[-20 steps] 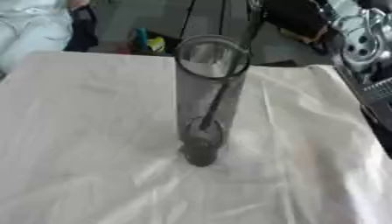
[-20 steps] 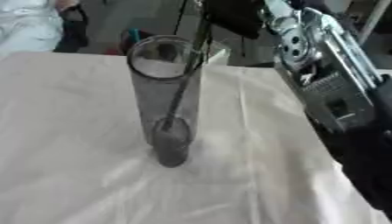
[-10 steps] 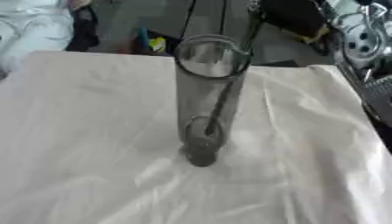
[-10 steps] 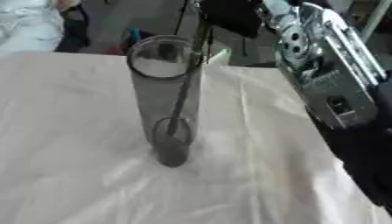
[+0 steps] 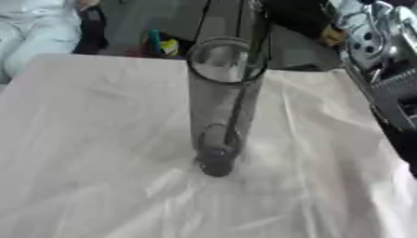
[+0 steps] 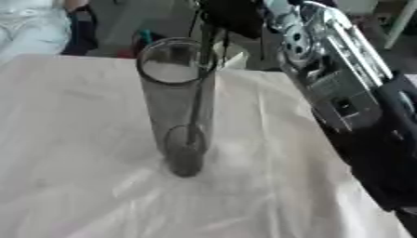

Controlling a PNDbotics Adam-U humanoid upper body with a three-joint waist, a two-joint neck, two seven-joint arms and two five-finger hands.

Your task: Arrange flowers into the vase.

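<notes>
Left eye view: vase (image 5: 221, 107) mid-cloth (image 5: 97, 139).

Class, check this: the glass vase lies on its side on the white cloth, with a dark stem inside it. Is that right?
Not quite. The vase stands upright on the cloth, as the left eye view shows. The dark stem is indeed inside, leaning against the rim.

A smooth, glossy clear vase (image 5: 220, 102) stands on matt, creased white cloth (image 5: 97, 139).
</notes>
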